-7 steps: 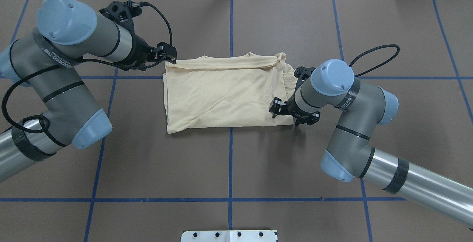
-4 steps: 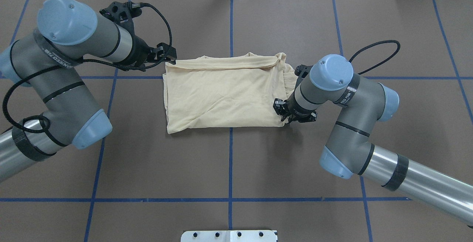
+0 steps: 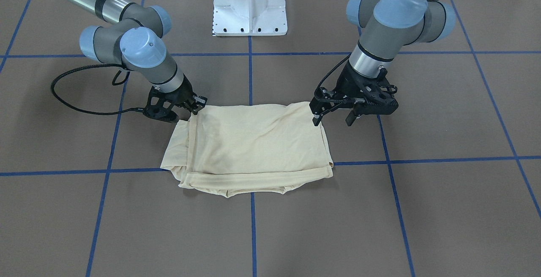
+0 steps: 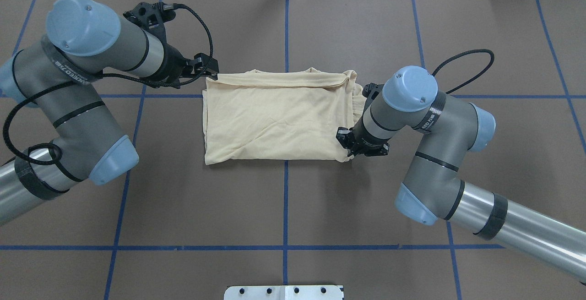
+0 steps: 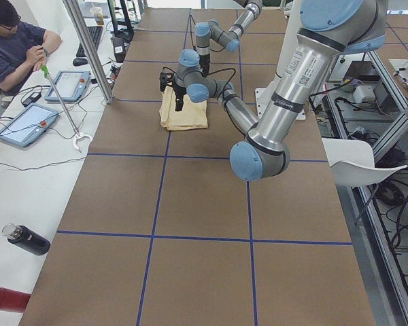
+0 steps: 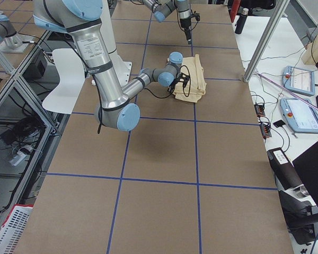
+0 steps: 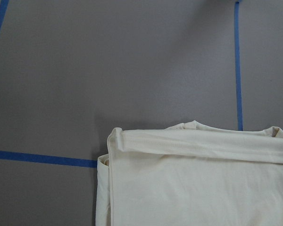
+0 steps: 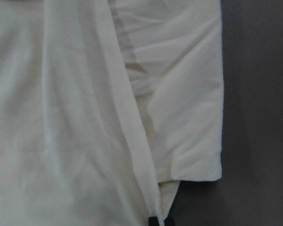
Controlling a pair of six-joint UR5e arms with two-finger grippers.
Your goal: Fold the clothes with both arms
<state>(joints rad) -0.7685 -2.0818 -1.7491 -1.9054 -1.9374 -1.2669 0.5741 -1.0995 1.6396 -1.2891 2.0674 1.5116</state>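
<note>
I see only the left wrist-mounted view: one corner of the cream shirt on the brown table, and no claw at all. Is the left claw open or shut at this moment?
Observer: Open. In the front-facing view the left claw has its jaws wide apart, beside the edge of the shirt on the robot's left side.
Operator: And where is the right claw?
Observer: The right claw is down low at the opposite end of the shirt, at the corner on the robot's side, and it looks shut on the cloth there.
</note>
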